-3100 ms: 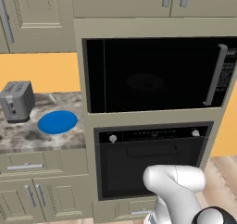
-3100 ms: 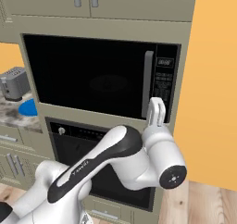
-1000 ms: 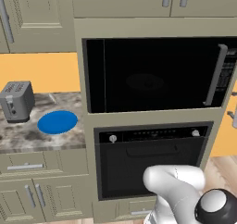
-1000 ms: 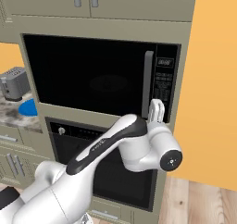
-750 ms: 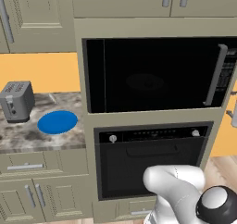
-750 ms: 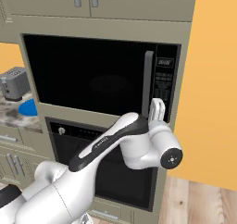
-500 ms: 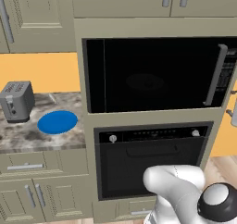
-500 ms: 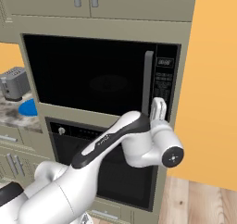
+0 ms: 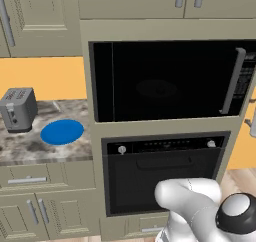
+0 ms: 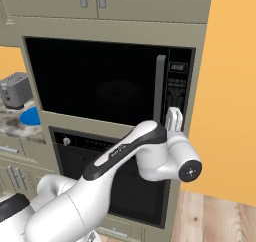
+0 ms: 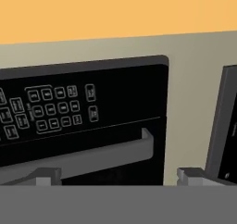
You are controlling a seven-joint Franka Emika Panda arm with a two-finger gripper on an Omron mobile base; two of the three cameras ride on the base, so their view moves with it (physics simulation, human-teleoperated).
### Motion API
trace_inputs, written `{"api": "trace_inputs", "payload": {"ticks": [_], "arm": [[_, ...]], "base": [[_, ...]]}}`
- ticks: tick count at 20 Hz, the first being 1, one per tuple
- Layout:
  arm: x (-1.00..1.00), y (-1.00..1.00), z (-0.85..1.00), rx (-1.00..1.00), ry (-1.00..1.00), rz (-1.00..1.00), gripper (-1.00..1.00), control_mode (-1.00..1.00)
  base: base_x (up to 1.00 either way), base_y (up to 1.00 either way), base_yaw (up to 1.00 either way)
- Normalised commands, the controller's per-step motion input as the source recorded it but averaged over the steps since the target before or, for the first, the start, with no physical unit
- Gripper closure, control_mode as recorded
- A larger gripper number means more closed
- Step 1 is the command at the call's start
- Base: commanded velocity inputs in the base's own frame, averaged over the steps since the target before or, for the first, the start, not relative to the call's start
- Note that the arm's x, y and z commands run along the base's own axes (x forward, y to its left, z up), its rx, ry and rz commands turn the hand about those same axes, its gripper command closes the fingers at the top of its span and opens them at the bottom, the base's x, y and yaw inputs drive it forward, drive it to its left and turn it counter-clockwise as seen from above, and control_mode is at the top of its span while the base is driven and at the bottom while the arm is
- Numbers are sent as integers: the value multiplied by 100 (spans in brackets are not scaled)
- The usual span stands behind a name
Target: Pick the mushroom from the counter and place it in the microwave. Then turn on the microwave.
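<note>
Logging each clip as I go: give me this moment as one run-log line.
fingers: open, empty | position: at microwave handle, lower end | door: shut | plate: on counter by toaster

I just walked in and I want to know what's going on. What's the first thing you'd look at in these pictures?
Probably the big white robot arm, reaching up with its open tool right by the grey handle at the lower right of the wide black microwave, whose door is shut. After that, the bright blue plate on the speckled counter to the left, next to a little grey toaster.
</note>
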Motion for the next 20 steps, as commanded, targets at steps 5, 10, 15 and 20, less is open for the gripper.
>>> {"api": "trace_inputs", "payload": {"ticks": [5,10,15,20], "arm": [[10,0,-5,0,0,0,-100,-100],[15,0,0,0,0,0,-100,-100],[11,0,-1,0,0,0,-100,-100],[8,-1,-5,0,0,0,-100,-100]], "base": [[0,0,0],[0,0,0],[0,0,0],[0,0,0]]}}
